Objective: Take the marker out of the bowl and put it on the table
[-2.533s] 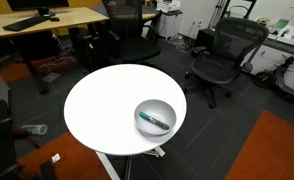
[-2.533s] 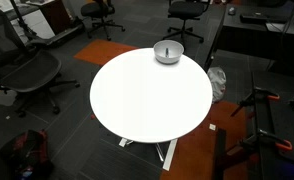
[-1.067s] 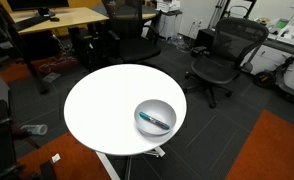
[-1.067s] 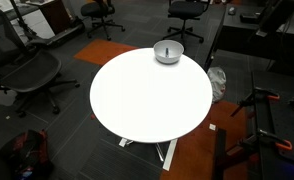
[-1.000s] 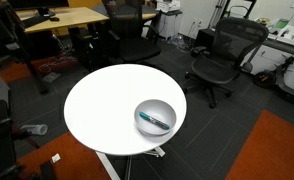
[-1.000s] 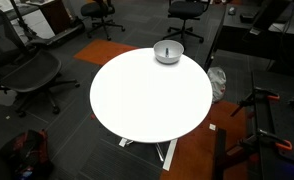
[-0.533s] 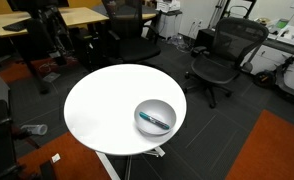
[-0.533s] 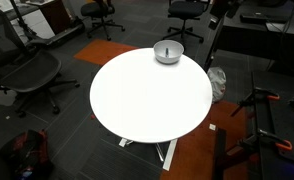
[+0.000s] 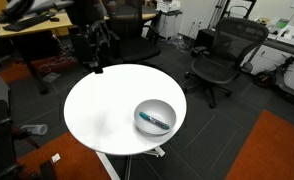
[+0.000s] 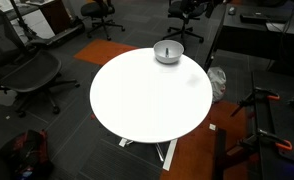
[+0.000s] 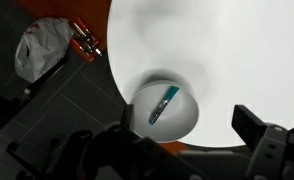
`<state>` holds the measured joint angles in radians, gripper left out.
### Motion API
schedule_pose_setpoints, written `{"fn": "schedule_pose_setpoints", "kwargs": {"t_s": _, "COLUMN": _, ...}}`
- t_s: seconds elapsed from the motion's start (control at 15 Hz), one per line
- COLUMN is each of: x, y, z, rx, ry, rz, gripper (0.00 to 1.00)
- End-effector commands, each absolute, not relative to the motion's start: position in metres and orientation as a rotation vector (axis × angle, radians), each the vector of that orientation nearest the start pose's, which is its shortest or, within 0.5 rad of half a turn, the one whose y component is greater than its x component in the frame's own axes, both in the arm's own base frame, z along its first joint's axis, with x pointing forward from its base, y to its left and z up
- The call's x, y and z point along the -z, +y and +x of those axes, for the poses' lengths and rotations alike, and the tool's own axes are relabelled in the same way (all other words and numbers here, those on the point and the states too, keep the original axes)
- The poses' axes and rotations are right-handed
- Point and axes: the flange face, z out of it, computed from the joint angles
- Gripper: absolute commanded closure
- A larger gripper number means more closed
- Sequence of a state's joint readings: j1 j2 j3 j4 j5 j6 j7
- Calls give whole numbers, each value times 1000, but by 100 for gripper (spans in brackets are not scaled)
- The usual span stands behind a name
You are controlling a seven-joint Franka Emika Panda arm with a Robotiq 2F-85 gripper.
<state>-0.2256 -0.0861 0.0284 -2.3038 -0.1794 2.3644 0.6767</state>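
Wrist view: approach step; gripper [image 11: 182, 150] open, marker [image 11: 163, 104] in bowl [image 11: 185, 120] at 12 o'clock; next, descend and straddle marker

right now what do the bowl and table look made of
The bowl looks like ceramic or plastic: plain white with a matte surface. The table top looks like matte white laminate or painted board, evenly pale without glare; which one is unclear.
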Motion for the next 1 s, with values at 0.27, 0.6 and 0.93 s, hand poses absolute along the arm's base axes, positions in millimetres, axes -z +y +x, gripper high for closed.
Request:
{"fn": "schedule_pose_setpoints", "kwargs": {"t_s": 0.27, "x": -364, "y": -153, "z": 561, "rx": 277, "ry": 1538, "rz": -2833, "gripper": 0}}
{"fn": "schedule_pose_setpoints", "kwargs": {"t_s": 0.6, "x": -329, "y": -177, "z": 580, "rx": 276, "ry": 1694, "rz": -2721, "gripper": 0}}
{"fn": "schedule_pose_setpoints", "kwargs": {"t_s": 0.93, "x": -296, "y": -195, "z": 592, "rx": 274, "ry": 1788, "rz": -2639, "gripper": 0}}
